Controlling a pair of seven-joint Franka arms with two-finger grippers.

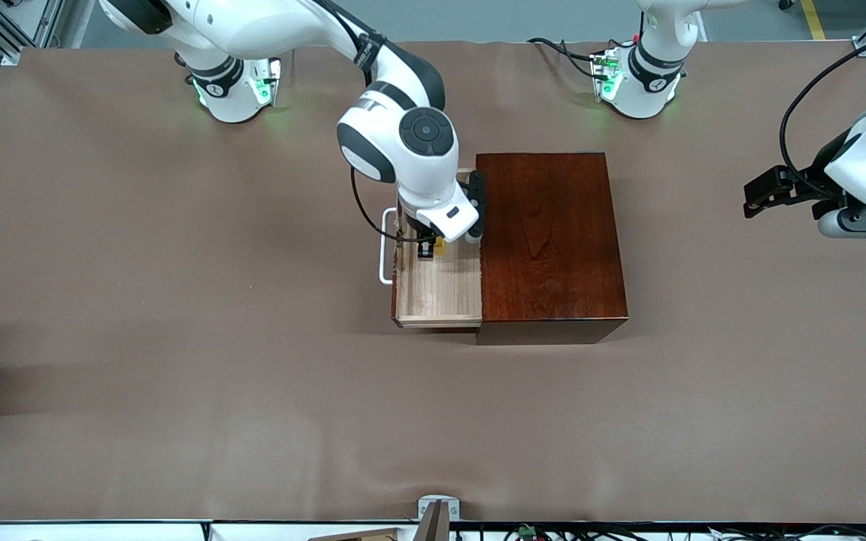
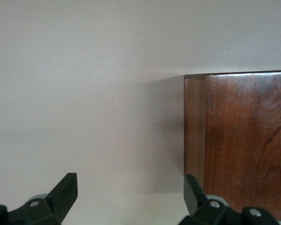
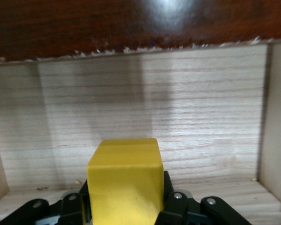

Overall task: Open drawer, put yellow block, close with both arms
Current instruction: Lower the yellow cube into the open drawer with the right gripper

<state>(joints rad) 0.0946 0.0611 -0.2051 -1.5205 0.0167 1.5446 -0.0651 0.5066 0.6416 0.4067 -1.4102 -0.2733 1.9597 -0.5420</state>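
Gripping the yellow block [image 3: 124, 180], right hand [image 1: 428, 248] sits inside open drawer [image 1: 437, 297]; left hand [image 2: 126, 201] waits spread over counter [image 1: 177, 300].

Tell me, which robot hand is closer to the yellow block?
The right one. The right gripper is shut on the yellow block, over the open drawer. The left gripper is open and waits off past the wooden box, toward the left arm's end of the table.
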